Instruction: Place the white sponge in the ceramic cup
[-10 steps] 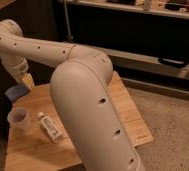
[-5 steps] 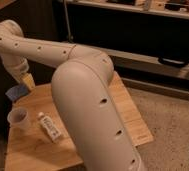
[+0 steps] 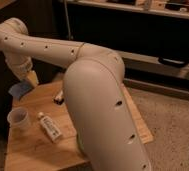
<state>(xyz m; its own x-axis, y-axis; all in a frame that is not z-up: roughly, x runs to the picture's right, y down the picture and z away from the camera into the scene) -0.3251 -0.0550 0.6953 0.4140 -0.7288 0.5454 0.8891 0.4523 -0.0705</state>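
One soft bluish white sponge sits pinched in the closed tool above the tapered ceramic cup.

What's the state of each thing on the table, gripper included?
gripper: shut, at the table's far left edge, over the cup's far side
sponge: pale blue, at the gripper's tip, apparently held, not in the cup
cup: upright, mouth open, looks empty
tube: lying flat beside the cup
dark bar: lying flat, partly hidden by the arm
table: wooden, holding these things
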